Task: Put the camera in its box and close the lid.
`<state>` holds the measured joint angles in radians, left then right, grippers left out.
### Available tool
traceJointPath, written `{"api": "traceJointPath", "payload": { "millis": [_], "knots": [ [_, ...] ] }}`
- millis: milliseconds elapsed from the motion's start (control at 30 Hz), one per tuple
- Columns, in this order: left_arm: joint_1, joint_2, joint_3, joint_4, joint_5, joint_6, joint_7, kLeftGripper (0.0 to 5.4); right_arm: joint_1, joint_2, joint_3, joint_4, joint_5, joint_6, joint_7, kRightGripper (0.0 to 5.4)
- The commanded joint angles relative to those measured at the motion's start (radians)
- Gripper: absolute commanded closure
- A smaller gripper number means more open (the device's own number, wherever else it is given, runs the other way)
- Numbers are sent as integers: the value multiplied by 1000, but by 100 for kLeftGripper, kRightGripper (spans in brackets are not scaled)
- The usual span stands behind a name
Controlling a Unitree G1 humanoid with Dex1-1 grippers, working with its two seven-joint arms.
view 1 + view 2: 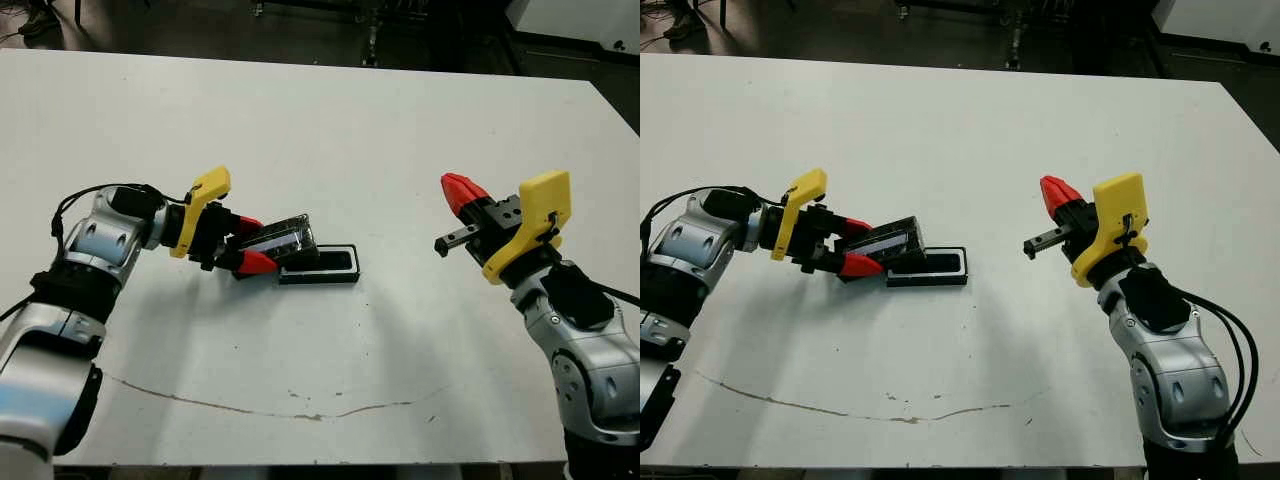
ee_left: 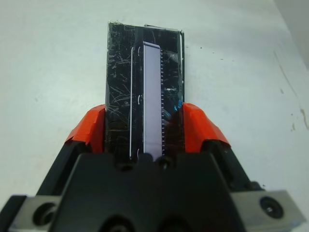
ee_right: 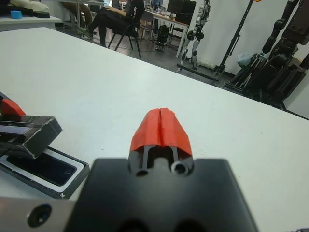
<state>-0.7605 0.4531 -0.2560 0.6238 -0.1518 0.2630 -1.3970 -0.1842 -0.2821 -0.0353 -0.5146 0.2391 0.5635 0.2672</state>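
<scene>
My left gripper (image 1: 255, 243) is clamped on the lid (image 1: 285, 238). In the wrist view its red fingers (image 2: 198, 125) press the two long edges of the glossy slab, close to the near end, so most of the length sticks out past them unsupported. I hold the lid tilted, with its far end over the box's 9 o'clock end. Whether it touches the rim there I cannot tell.

The box (image 1: 320, 278) lies flat on the table (image 1: 330, 140), long side running 9 to 3 o'clock. Its inside looks dark rather than white, so I judge the camera (image 3: 46, 169) is already lying in it. That leaves only the closing.

My right gripper (image 1: 462, 190) hangs above the table off at the box's 3 o'clock, well apart, fingers pressed together and holding nothing.

What worries me:
- The lid sits skewed against the box's long axis. If I lower it like this, one corner would likely catch the rim and the lid would ride up crooked.
- Nothing steadies the box. A sideways push from the lid could slide it toward 3 o'clock rather than seating it.
- Gripped near one end, the slab could pivot between my fingers if its far edge meets resistance.
- If the camera is not lying flat, the lid may rock on it.
</scene>
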Motion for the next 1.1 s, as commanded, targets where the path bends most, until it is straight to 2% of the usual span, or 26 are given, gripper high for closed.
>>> {"api": "traceJointPath", "payload": {
  "millis": [33, 200, 600, 1100],
  "knots": [
    [-5, -19, -12, 5, 10, 16, -7, 225, 6, -12, -4, 9, -4, 8, 0, 540],
    [5, -25, -14, -24, 7, 53, -4, 225, 5, -15, -2, 13, -8, 9, 0, 540],
    [51, -36, -11, -96, -5, 51, 11, 225, 10, -14, -5, 21, 0, -3, 10, 540],
    [61, -77, -49, -46, 12, 81, 17, 225, 18, -15, -10, 0, -8, 6, 5, 540]
  ]
}}
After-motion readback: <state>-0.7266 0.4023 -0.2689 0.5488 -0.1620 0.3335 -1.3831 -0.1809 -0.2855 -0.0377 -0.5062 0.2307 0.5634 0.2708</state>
